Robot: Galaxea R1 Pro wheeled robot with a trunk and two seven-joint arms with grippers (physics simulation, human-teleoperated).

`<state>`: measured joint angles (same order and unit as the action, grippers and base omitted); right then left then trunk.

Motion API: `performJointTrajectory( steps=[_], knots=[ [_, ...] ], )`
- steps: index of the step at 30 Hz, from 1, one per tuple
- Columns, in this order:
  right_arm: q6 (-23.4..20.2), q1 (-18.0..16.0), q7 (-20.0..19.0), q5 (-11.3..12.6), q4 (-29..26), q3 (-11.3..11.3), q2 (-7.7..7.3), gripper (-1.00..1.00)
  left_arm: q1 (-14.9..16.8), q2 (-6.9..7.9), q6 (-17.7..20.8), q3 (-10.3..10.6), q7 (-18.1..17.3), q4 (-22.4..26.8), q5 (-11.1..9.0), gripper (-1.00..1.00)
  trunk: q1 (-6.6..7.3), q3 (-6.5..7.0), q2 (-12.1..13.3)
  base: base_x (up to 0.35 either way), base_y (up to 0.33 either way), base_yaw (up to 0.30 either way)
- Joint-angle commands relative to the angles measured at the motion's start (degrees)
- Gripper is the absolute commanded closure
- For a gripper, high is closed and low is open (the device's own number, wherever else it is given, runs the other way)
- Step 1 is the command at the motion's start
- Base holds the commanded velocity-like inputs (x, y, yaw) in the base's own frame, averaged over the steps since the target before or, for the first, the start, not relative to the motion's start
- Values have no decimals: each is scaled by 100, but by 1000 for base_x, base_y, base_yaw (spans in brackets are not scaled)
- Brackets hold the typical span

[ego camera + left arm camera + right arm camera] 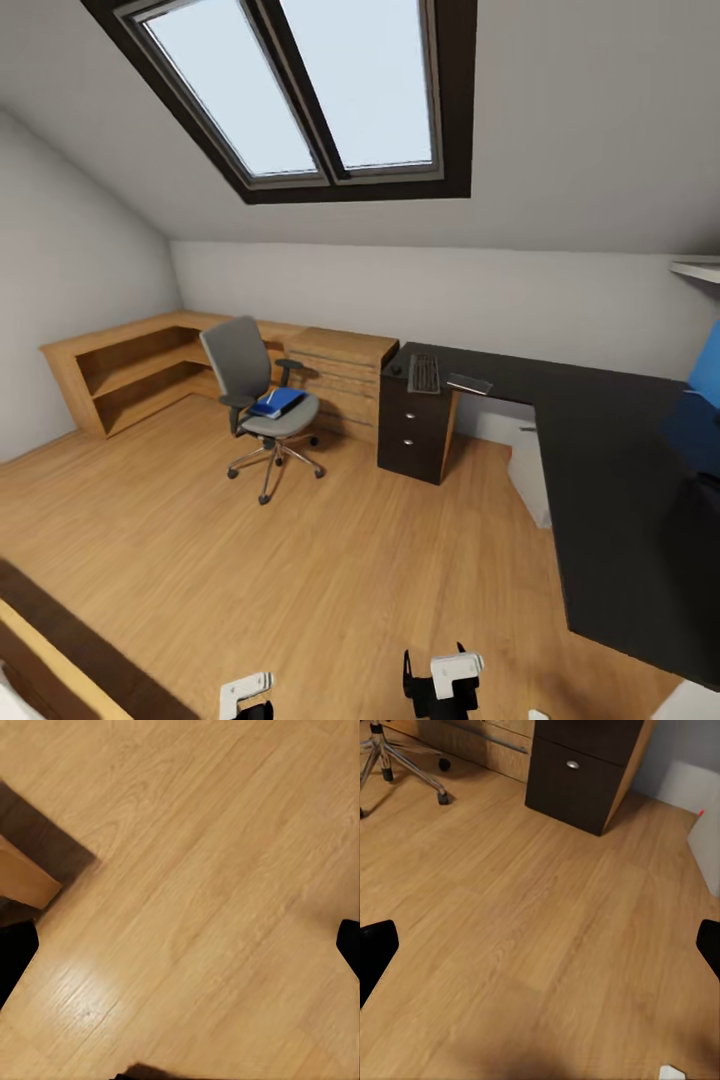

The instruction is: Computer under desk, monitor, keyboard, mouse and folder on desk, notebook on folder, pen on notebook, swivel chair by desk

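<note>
One blue folder [279, 402] lies on the seat of the swivel chair [252, 385], with something thin and white on top of it, too small to name. The chair stands on the wood floor [300, 560] at the far left of the room, just in front of a low light-wood drawer and shelf unit [140, 365] that runs along the far wall and round the left corner.

Right of the chair is the black L-shaped bench [600, 450]. Its far arm carries the keyboard [424, 373], with a small dark mouse [397, 369] just to its left and a thin dark notebook [469, 384] just to its right. A black drawer block [413, 430] stands under that end. Under the bench, further right, stands the pale computer [532, 478]. A bright blue panel [706, 365] shows at the right edge, and a skylight [300, 90] sits in the sloped ceiling.

The right wrist view brings closer what the head view shows far off: the chair's chrome base and castors [390, 757], the drawer block [577, 772] with its round handle, and the computer [706, 844] with a red light at one corner. The left wrist view looks down on bare floor [202, 885] and the corner of a light-wood piece [22, 877].

The left gripper [180, 945] and right gripper [540, 945] each have dark fingertips [375, 952] well apart at the picture's sides, holding nothing.
</note>
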<state>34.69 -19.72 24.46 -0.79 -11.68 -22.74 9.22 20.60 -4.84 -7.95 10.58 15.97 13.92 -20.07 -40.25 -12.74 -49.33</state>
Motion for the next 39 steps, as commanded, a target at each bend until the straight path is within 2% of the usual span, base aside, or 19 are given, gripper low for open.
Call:
performJointTrajectory(
  steps=[1,6,7,23,39],
  knots=[
    [16,-6,45,-6,7,-36,-11,-100,5,-16,-327,55,29,-6,-51,-100,-3,-9,-6,79,10,36],
    [25,-6,36,-16,31,-56,-16,-100,5,-24,-527,57,29,-65,-49,-100,-3,-11,-6,146,5,17],
    [21,-6,26,-37,230,-70,-16,-100,5,-23,-553,58,29,-80,-56,-100,-3,-12,-6,317,43,1],
    [29,-6,23,-42,298,-64,-16,-100,5,-25,-551,58,29,-84,-58,-100,-3,-12,-6,326,28,-1],
    [29,-6,23,-18,302,-56,-10,-100,5,-18,-593,52,29,-87,-58,-100,-3,-110,-6,327,0,-145]
  ],
)
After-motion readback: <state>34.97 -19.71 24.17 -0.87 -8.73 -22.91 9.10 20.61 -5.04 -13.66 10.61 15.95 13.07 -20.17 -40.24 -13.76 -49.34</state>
